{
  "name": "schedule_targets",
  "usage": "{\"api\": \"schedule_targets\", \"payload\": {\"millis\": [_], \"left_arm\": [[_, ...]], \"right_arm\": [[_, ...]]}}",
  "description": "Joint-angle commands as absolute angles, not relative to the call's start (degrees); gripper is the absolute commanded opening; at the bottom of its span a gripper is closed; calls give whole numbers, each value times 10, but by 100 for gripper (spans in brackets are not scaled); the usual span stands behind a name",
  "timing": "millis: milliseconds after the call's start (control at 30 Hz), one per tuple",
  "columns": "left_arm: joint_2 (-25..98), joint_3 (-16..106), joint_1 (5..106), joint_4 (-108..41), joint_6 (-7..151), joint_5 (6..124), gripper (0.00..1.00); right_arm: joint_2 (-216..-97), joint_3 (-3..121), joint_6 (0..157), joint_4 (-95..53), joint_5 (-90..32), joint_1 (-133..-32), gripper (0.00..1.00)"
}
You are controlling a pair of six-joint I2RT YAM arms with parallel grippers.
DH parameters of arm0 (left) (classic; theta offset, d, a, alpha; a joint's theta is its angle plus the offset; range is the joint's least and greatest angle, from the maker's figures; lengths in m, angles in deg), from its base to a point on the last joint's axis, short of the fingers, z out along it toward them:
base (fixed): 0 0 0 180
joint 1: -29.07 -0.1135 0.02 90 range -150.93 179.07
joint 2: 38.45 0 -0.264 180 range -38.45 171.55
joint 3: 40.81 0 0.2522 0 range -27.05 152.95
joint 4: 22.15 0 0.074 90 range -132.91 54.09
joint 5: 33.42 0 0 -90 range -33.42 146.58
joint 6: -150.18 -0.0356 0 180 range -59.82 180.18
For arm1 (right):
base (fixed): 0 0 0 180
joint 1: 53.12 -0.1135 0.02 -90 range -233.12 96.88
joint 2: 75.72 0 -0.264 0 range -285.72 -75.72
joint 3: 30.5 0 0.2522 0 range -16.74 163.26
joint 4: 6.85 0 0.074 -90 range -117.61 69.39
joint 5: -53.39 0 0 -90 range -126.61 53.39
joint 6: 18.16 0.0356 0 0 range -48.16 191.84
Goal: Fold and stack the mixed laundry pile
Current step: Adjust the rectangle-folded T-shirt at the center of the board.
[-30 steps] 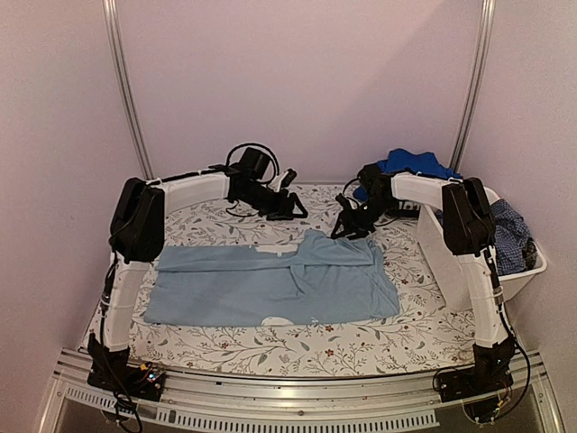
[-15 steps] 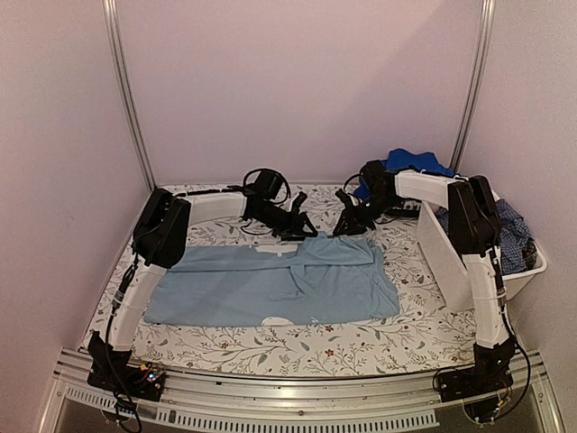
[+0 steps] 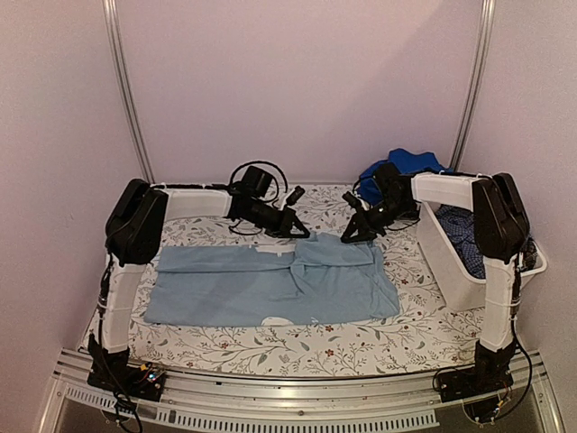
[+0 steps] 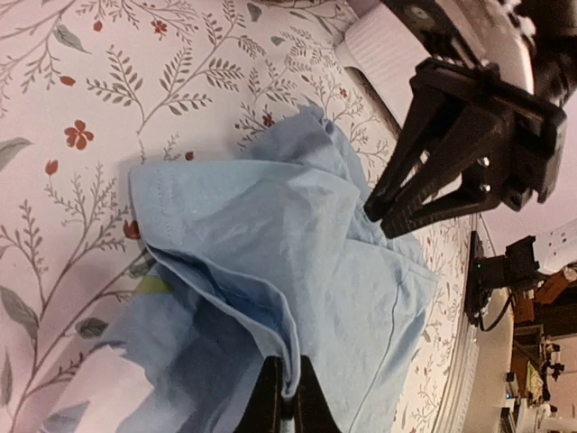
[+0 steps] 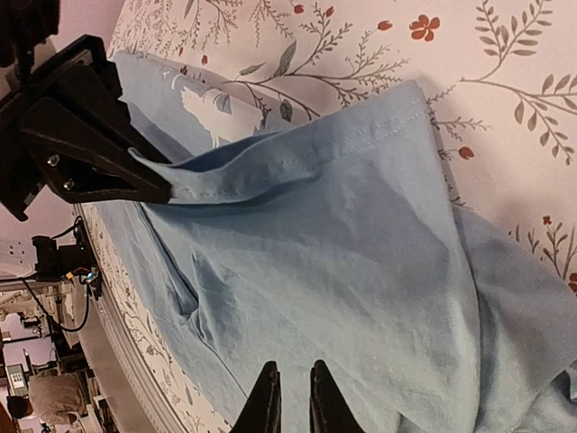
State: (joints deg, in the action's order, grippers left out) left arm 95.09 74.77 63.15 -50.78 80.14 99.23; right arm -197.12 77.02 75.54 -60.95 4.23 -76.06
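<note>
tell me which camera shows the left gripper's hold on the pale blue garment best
The right wrist view: it catches the left gripper side-on, shut on a lifted fold of the pale blue garment. The left wrist view shows only its fingertips with cloth between; the top view shows it small and dark at the garment's far edge.

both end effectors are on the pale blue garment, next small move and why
Probably close the right end effector on the far edge: the right one is still open, and only the left end effector pinches the far edge of the pale blue garment, which lies flat.
</note>
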Motion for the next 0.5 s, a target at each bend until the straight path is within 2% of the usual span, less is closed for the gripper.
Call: {"api": "schedule_targets", "payload": {"millis": [0, 67, 133, 300, 467], "left_arm": [[858, 647, 668, -473, 666, 975, 0], [833, 611, 689, -473, 617, 940, 1], [837, 612, 700, -487, 616, 910, 8], [886, 663, 685, -526, 700, 903, 17], [855, 597, 648, -443, 793, 923, 26]], "right_arm": [[-1917, 719, 743, -584, 48, -762, 16], [-1903, 710, 748, -577, 38, -761, 32], [-1905, 721, 756, -574, 29, -760, 39], [-1974, 815, 779, -579, 25, -760, 42], [-2068, 934, 781, -613, 37, -767, 43]]}}
